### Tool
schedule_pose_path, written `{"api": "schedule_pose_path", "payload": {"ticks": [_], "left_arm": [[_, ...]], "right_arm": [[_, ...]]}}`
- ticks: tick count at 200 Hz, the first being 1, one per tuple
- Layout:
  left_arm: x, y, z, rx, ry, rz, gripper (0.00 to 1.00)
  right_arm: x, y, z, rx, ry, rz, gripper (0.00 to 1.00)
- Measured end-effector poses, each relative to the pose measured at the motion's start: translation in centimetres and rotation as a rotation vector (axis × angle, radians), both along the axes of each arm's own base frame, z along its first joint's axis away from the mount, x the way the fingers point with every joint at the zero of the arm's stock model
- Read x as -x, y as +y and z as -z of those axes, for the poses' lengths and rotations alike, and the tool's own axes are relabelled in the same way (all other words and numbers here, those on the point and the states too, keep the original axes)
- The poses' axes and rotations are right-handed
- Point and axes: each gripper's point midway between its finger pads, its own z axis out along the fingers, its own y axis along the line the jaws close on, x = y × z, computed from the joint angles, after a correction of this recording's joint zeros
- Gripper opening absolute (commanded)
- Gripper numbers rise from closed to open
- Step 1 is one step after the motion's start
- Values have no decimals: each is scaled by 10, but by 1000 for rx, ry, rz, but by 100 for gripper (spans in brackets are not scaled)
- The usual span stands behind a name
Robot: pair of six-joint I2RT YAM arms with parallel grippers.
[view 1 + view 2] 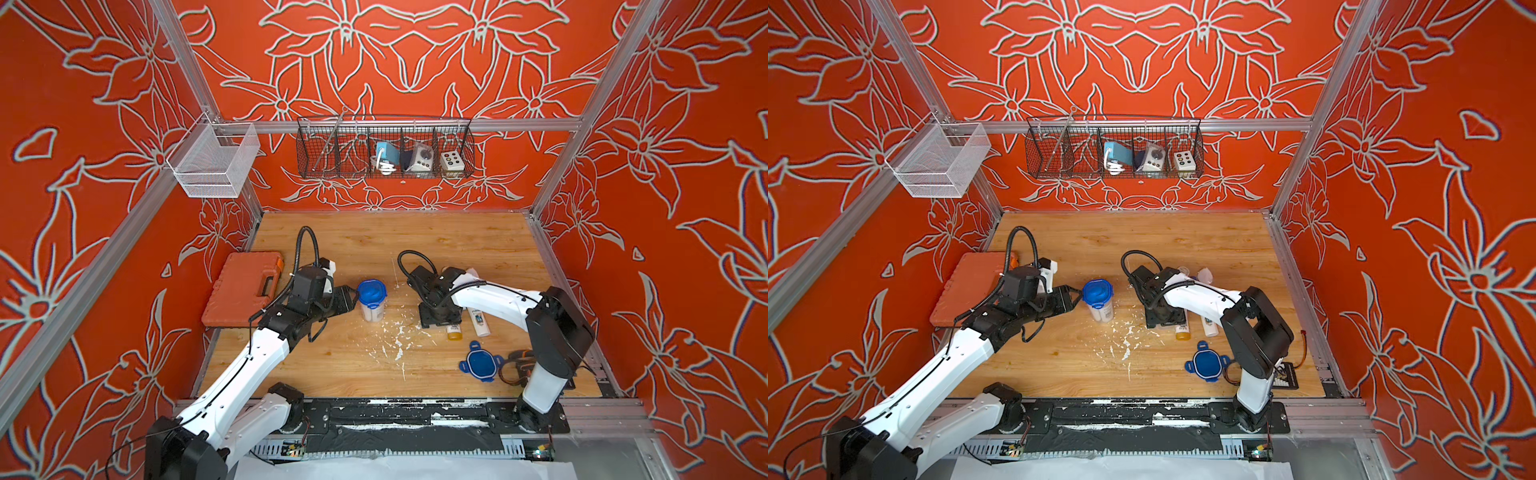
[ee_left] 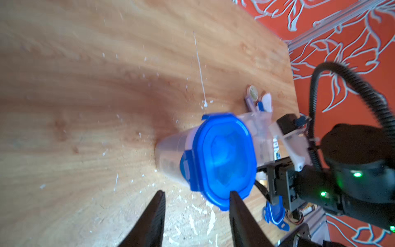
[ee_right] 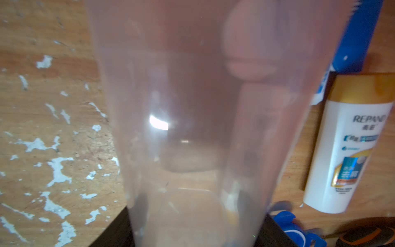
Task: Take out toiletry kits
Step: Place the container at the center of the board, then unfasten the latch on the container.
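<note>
With left gripper [image 2: 196, 193] spread and empty, square up on lidded tub [image 2: 224, 158] just ahead, second kit [image 1: 371, 312] inside; hook a blue clip [image 2: 185, 165] squarely. With right gripper [image 3: 192, 235] clamped on emptied tub [image 3: 192, 107], avoid bottle [image 3: 342, 145] lying just beside.

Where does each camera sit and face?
Top views: high behind the arm bases, looking down at the table; left arm, right arm show.
Left wrist: behind the open left gripper, facing the lidded tub; right arm beyond.
Right wrist: looking through the open tub that the right gripper grips.
Shared: both wrist views show the loose lid.
</note>
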Motion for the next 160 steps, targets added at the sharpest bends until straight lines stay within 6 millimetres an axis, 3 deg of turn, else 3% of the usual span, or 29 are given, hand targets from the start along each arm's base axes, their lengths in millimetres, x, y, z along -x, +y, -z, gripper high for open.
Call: {"api": "schedule_pose_path", "payload": {"ticks": [17, 49, 68, 84, 96, 109, 128, 160], "left_arm": [[5, -5, 13, 22, 47, 18, 46], [3, -8, 5, 36, 29, 34, 53], [-1, -8, -7, 26, -2, 34, 60], [-7, -6, -21, 16, -40, 28, 65], [-10, -6, -30, 13, -61, 29, 68], [-12, -6, -39, 11, -78, 32, 72], [-15, -10, -44, 27, -83, 57, 71], [-20, -23, -14, 81, 40, 135, 60]], "right_arm": [[0, -7, 1, 11, 1, 7, 63], [-2, -8, -8, -11, -8, -21, 77], [-2, -4, -30, -68, -43, -47, 84], [-3, 2, -62, -158, -112, -74, 87], [-2, 7, -90, -248, -177, -92, 81], [-2, 20, -124, -395, -248, -117, 56], [-4, 45, -167, -690, -328, -149, 37], [-24, 80, -183, -1104, -276, -140, 29]]}}
